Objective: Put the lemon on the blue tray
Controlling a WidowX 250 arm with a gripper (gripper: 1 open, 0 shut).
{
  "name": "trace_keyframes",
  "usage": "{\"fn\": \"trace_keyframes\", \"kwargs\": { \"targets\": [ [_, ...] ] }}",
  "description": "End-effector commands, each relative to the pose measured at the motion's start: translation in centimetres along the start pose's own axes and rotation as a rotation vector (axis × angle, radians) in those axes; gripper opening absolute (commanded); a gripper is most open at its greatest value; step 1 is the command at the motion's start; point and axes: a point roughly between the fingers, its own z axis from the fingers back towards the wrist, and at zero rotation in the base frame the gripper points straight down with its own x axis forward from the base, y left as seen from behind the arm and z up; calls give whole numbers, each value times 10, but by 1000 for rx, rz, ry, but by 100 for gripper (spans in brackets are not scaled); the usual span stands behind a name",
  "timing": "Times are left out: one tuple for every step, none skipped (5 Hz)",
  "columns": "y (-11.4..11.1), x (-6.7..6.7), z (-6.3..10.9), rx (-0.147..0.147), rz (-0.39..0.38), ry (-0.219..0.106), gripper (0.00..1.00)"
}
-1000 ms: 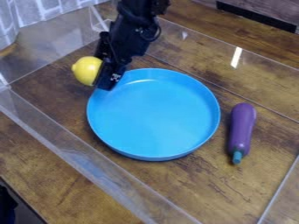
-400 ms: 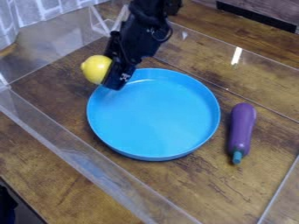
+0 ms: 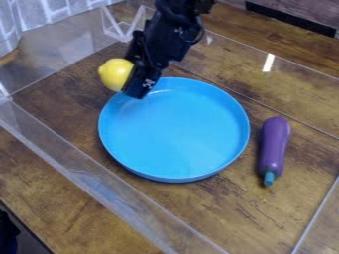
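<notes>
Brown wooden table, blue tray and purple eggplant lying apart on it

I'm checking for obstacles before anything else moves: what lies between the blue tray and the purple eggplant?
Only bare wooden tabletop lies between the tray and the eggplant, as the camera view shows.

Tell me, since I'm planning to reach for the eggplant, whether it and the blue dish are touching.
Apart: the camera view plainly shows bare wooden tabletop between the purple eggplant and the rim of the blue dish.
</notes>
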Motion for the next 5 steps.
{"fn": "trace_keyframes", "kwargs": {
  "targets": [
    [4,2,24,58,0,-40,0],
    [2,7,25,65,-18,-43,0],
    [-1,13,25,71,-34,-46,0],
    [-6,22,25,76,-58,-60,0],
    [-11,32,22,80,-74,-76,0]
  ]
}}
